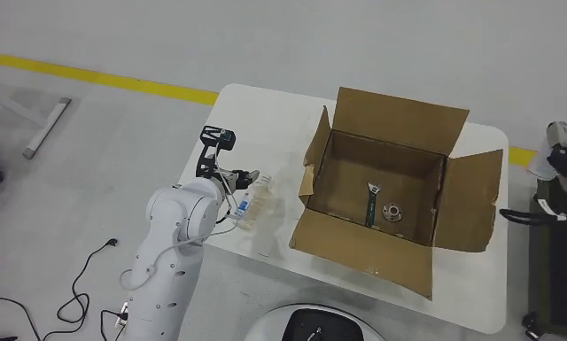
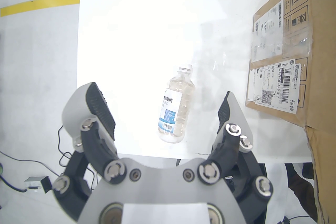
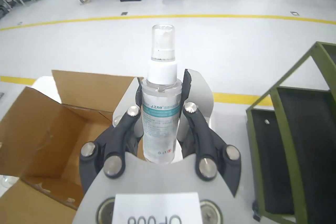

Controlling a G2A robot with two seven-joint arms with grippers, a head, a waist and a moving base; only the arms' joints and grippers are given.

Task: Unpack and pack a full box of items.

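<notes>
top view: the water bottle [image 1: 255,202] lies on the surface [image 1: 266,120] at 9 o'clock of the open box [image 1: 354,239], probably unpacked already. left gripper [image 2: 160,100] hangs over it, pointing mostly sideways (fingers apart). right gripper [image 3: 162,89], roughly level at about 3 o'clock of the box, is clamped on an upright spray bottle [image 3: 159,117].

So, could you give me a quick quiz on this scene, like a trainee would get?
1. True or false: the left claw is shut on the clear bottle lying on the table.
2. What does the right claw hold? A) a spray bottle B) a cup C) nothing
3. Fill in: the wrench lies inside the ____.
Key: 1 false, it is open; 2 A; 3 cardboard box.
</notes>
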